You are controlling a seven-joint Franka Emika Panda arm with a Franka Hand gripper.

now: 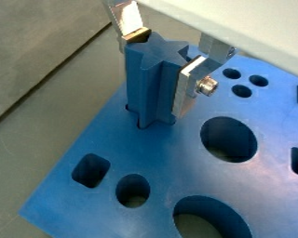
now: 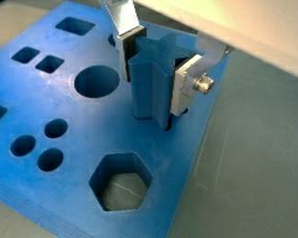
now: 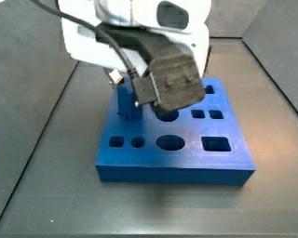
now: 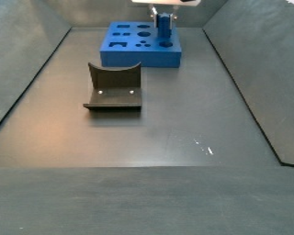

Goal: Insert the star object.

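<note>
Surface: a dark grey floor [image 4: 175,165] is being shown, walled in by grey panels on the left, right and far sides; faint scuff marks are being seen on its near part.

Writing: no brand, label or legible text is being shown in any view.

Blue board [image 4: 128,57]: a flat board with round, square and hexagonal holes is being seen at the far end of the floor in a side view; its holes are being seen close up in both wrist views [image 1: 226,139] [image 2: 64,102].

Dark grey curved block [image 4: 114,87]: it is being shown lying on the floor nearer than the board, apart from it.

Star object [image 1: 149,88]: the bright blue ridged peg is being held upright, its lower end meeting the board near one edge; whether it is seated in a hole cannot be told; it is also being seen in the other wrist view [image 2: 155,84] and in a side view [image 4: 165,29].

Gripper [image 1: 166,60]: it is being positioned over the board; the silver fingers [image 2: 189,84] are being pressed against opposite sides of the peg, closed only as far as its width.
</note>
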